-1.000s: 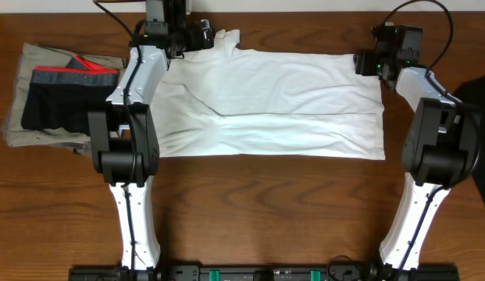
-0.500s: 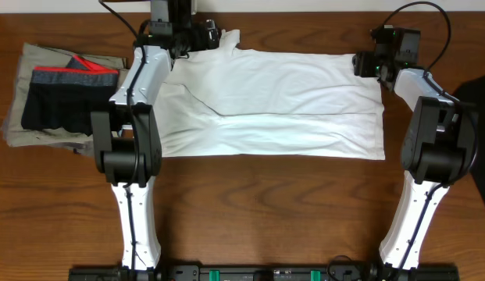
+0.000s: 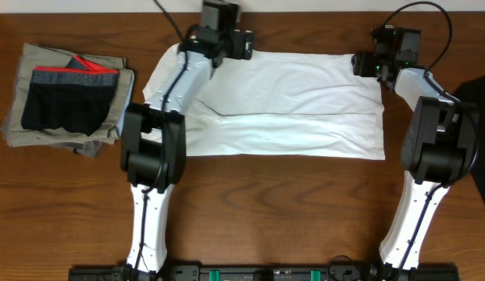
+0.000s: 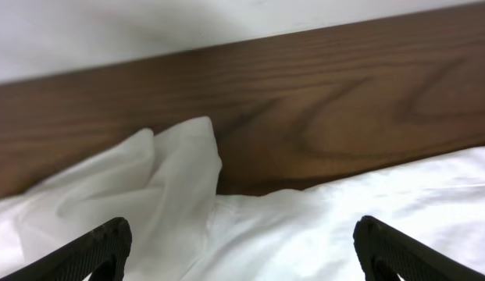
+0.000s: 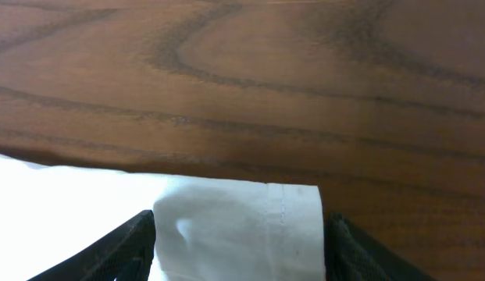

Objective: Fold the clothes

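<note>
The white T-shirt (image 3: 304,105) lay spread flat across the upper centre of the table (image 3: 265,211). At its top edge the left gripper (image 4: 242,250) gaped wide, holding nothing. At its upper right corner the right gripper (image 5: 240,234) straddled the hem, though whether it pinched the cloth could not be told.

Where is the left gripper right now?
In the overhead view the left gripper sits at the far edge of the white T-shirt, slightly left of its middle. The right gripper is at the shirt's far right corner.

black shorts (image 3: 64,108) on khaki pile (image 3: 14,129), wooden table (image 3: 265,207)
</note>
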Controlling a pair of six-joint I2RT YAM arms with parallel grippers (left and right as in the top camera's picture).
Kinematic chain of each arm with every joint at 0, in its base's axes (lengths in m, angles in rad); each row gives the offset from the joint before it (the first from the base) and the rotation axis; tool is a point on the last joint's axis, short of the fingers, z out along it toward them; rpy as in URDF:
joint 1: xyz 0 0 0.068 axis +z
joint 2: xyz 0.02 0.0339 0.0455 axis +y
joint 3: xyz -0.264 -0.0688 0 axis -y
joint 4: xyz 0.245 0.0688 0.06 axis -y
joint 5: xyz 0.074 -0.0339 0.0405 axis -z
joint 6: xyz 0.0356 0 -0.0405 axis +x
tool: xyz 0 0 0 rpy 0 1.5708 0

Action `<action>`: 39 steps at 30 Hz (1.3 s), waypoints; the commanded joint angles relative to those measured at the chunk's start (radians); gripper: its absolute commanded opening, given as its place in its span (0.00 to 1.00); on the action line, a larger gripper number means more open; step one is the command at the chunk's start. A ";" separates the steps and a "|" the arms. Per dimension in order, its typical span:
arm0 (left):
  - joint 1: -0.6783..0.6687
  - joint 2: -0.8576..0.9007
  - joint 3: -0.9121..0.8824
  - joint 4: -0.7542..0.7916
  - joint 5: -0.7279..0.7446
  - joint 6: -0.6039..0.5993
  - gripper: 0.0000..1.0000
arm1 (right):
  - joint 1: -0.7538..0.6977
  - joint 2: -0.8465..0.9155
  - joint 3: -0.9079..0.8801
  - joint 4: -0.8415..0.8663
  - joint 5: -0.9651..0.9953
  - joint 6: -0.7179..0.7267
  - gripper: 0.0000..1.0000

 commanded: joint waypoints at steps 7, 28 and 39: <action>-0.020 0.048 0.008 0.082 -0.243 0.187 0.92 | -0.003 0.015 0.002 -0.032 -0.012 0.020 0.68; -0.025 0.133 0.008 0.198 -0.239 0.200 0.80 | -0.001 0.015 0.002 -0.061 -0.013 0.012 0.69; -0.025 0.161 0.008 0.185 -0.239 0.200 0.78 | -0.001 0.015 0.002 -0.081 -0.013 0.013 0.69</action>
